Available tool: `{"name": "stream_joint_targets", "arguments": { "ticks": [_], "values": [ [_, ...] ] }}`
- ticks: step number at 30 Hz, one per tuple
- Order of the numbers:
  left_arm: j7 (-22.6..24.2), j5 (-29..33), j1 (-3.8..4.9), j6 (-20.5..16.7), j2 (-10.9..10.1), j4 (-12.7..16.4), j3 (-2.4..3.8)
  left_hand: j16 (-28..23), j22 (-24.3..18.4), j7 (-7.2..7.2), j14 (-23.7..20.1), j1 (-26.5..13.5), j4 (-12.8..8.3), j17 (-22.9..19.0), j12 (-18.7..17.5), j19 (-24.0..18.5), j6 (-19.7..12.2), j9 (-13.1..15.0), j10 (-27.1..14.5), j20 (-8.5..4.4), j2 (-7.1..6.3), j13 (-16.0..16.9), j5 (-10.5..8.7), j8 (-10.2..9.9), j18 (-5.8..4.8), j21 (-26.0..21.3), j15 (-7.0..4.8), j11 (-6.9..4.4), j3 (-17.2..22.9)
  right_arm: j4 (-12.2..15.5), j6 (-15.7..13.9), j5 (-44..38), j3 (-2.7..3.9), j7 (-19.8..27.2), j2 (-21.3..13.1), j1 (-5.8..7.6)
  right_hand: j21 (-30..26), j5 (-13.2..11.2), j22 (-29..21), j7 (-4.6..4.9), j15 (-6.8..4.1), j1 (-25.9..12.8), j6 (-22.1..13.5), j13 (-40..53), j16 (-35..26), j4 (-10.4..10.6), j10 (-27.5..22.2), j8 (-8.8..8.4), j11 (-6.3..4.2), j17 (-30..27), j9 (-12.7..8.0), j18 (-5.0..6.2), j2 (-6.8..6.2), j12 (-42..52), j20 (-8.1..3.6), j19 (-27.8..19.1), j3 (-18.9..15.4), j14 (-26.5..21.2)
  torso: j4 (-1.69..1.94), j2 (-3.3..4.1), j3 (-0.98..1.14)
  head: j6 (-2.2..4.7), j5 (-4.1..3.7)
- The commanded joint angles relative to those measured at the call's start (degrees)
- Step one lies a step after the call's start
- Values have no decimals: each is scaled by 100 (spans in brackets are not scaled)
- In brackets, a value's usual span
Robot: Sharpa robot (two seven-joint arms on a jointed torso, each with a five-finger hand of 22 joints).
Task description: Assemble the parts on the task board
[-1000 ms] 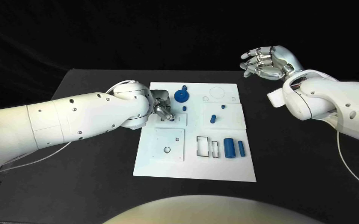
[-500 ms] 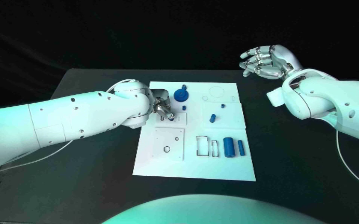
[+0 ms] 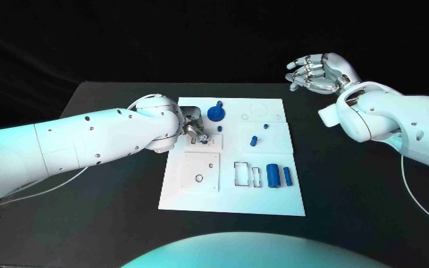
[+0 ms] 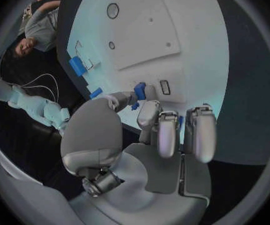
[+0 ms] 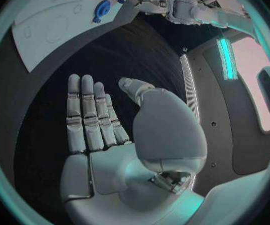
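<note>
Head view first: we see our left hand [image 3: 195, 133] down on the white task board [image 3: 232, 203], at its left edge, with the fingertips on a small blue part [image 3: 204, 143]. From the left wrist camera, that hand [image 4: 144, 135] has its thumb and one finger pinched on the small blue part [image 4: 139, 91], just above the board [image 4: 191, 45]; the other fingers curl beside it. A blue knob [image 3: 216, 115] stands just beyond the left hand, and two blue cylinders [image 3: 279, 177] lie well off toward the board's near right. Our right hand [image 3: 317, 74] hangs raised past the board's far right corner, holding nothing, fingers straight and close together with the thumb apart [image 5: 109, 120].
</note>
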Motion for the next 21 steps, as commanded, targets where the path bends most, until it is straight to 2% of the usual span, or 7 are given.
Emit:
{"name": "stream_joint_targets", "arguments": {
  "ticks": [1, 5, 8, 21],
  "values": [
    [-16, 72, -26, 204, 17, -3, -22, 25, 694, -73, 586, -95, -146, 1509, 21, 186, 117, -13, 22, -29, -26, 13, -29, -42, -35, 26, -40, -16, 73, 5, 46, -31, 1, 67, 3, -2, -31, -52, -14, 165, 42, -65, 22, -12, -28, -4, -22, 38, 30, -5, -12, 63, 17, -7, 20, 30, -45, 16, 4, -3, 0, -3, -2],
    [-16, 71, -26, 226, 16, -15, -22, 25, 696, -72, 586, -229, 13, 1509, 30, 188, 157, -22, 23, -33, -75, 33, -54, -48, -36, 25, -40, -14, -186, 4, 44, -27, 1, 72, 4, -2, -55, -142, -56, 166, 45, -91, 18, -45, -51, 13, -24, 45, 32, -6, -25, 64, 19, 4, 24, 46, -83, 26, 5, -3, 0, -6, -3],
    [-16, 70, -26, 235, 12, -24, -22, 25, 708, -80, 586, -275, 160, 1509, 39, 195, 176, -39, 23, -37, -63, 54, -45, -70, -38, 27, -48, -21, -434, 3, 40, -26, 1, 75, 2, -2, -63, -157, -68, 167, 47, -100, 14, -54, -60, 18, -28, 46, 34, -6, -30, 63, 16, 5, 26, 48, -95, 25, 2, -3, -2, -7, -5],
    [-18, 47, -26, 156, -30, -16, -15, 25, 732, -85, 586, -318, 384, 1509, 58, 208, 213, -55, 35, -43, -39, 90, -34, -86, -42, 35, -51, -25, -720, -4, 24, -23, 1, 81, 1, -3, -83, -176, -99, 172, 53, -131, 2, -76, -80, 41, -36, 47, 39, -7, -41, 62, 15, 12, 31, 53, -130, 22, 5, 1, -4, -2, -7]
  ]
}}
